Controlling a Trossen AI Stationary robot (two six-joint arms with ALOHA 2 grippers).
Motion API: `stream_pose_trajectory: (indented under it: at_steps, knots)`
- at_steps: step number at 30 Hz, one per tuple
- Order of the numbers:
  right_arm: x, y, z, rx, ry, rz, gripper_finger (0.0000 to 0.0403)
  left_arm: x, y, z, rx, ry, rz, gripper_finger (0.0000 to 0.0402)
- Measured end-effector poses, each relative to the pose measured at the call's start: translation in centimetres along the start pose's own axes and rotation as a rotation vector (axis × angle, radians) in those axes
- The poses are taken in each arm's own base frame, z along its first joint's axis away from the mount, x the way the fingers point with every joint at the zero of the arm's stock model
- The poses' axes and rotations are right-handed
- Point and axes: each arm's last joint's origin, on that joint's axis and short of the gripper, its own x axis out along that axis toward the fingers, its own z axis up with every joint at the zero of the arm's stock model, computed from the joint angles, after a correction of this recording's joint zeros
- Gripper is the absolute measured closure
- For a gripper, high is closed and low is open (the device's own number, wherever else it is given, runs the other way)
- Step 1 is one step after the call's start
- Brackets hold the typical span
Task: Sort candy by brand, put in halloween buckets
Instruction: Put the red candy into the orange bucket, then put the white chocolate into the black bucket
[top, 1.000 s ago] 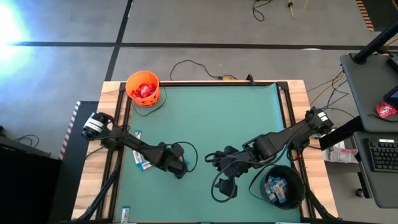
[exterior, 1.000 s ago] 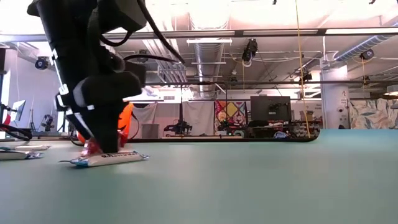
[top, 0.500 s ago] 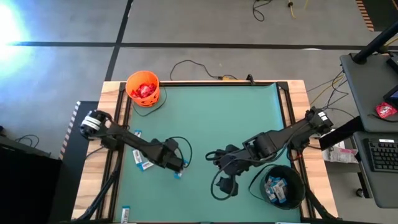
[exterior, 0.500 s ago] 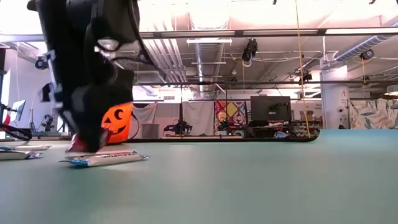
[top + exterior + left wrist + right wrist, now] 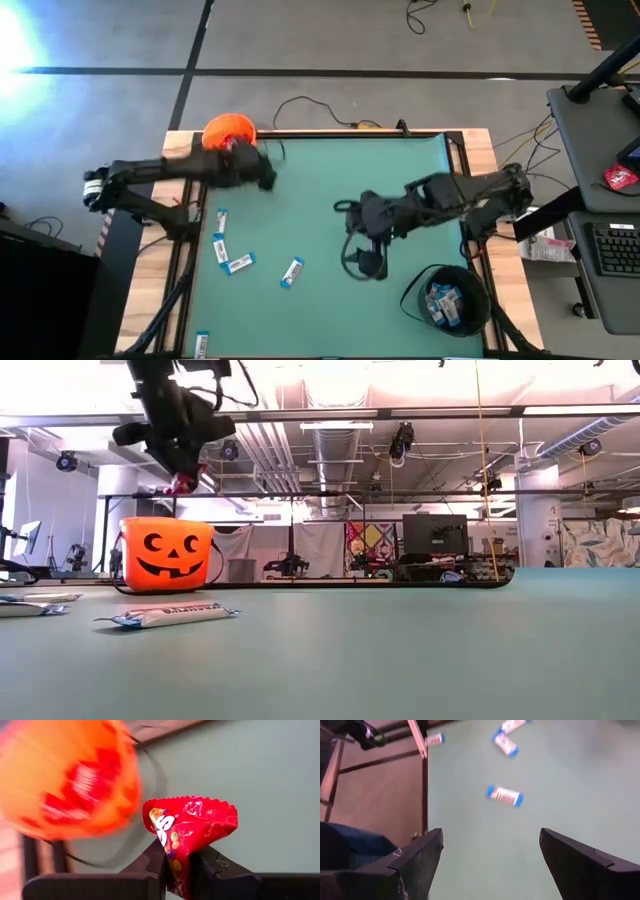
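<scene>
My left gripper (image 5: 262, 172) is shut on a red candy packet (image 5: 190, 827), raised in the air just right of the orange jack-o'-lantern bucket (image 5: 228, 128). In the low view the packet (image 5: 180, 484) shows above the bucket (image 5: 165, 554). The bucket holds red packets (image 5: 80, 790). My right gripper (image 5: 490, 855) is open and empty over the table's middle (image 5: 347, 212). Several blue-and-white bars lie flat on the mat (image 5: 291, 272) (image 5: 238, 264) (image 5: 221, 216). The black bucket (image 5: 447, 298) stands at the near right with blue bars inside. My left gripper pinches the red packet between its two fingers by one end (image 5: 179, 865). The rest of the packet sticks out past the fingertips, creased and fanned wide at its free crimped edge (image 5: 200, 802). The packet is lifted clear of the table and the bucket.
One more blue bar lies at the table's near left edge (image 5: 202, 345). A bar lies nearest the low camera (image 5: 170, 615), another at the left (image 5: 30, 605). Black cable loops hang by my right arm (image 5: 365, 262). The green mat (image 5: 350, 170) is bare at the far middle.
My left gripper has risen from the near middle of the mat and swung toward the far left, up to the orange bucket, carrying the red packet. A blue bar lies uncovered where it was. My right gripper has moved toward the far edge.
</scene>
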Motion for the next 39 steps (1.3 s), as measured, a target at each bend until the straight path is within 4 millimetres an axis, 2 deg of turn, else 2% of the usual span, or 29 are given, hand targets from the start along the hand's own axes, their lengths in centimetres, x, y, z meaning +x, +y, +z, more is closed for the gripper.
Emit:
stream_pose_trajectory:
  at_steps: [5, 10, 15, 18, 20, 23, 27, 30, 35, 39]
  knots:
    - [-2.0, -1.4, 1.8, -0.066, -0.088, -0.009, 0.0078, 3.4, 5.0, 4.6, -0.108, 0.01, 0.153, 0.0365]
    - [-3.3, -2.4, 2.7, -0.14, -0.135, -0.026, 0.0078, 6.6, 8.1, 7.5, -0.171, 0.025, 0.169, 0.0343]
    - [-3.8, -4.0, 2.9, -0.175, -0.105, -0.073, 0.0078, 9.0, 9.3, 8.4, -0.155, 0.064, 0.204, 0.028]
    - [-3.8, -5.1, 2.9, -0.179, -0.069, -0.107, 0.0078, 9.6, 9.4, 8.7, -0.151, 0.059, 0.206, 0.0236]
    - [-3.9, -5.9, 2.9, -0.18, -0.044, -0.13, 0.0078, 9.1, 9.1, 8.7, -0.14, 0.034, 0.187, 0.0209]
    - [-4.1, -7.1, 3.0, -0.16, -0.022, -0.16, 0.0078, 6.9, 7.8, 8.2, -0.1, -0.015, 0.117, 0.0174]
    - [-4.2, -7.9, 3.2, -0.157, -0.023, -0.18, 0.0078, 1.9, 4.6, 6.0, 0.026, -0.131, -0.064, 0.0144]
    - [-4.2, -7.8, 3.3, -0.187, -0.034, -0.176, 0.0078, -1.6, 1.9, 2.9, 0.145, -0.239, -0.237, 0.0132]
    - [-3.9, -7.4, 3.5, -0.191, -0.064, -0.16, 0.0078, -6.4, -1.3, -4.9, 0.254, -0.356, -0.508, 0.0125]
    - [-3.8, -7.3, 3.7, -0.149, -0.085, -0.154, 0.0078, -8.7, -2.7, -11.8, 0.223, -0.462, -0.614, 0.0126]
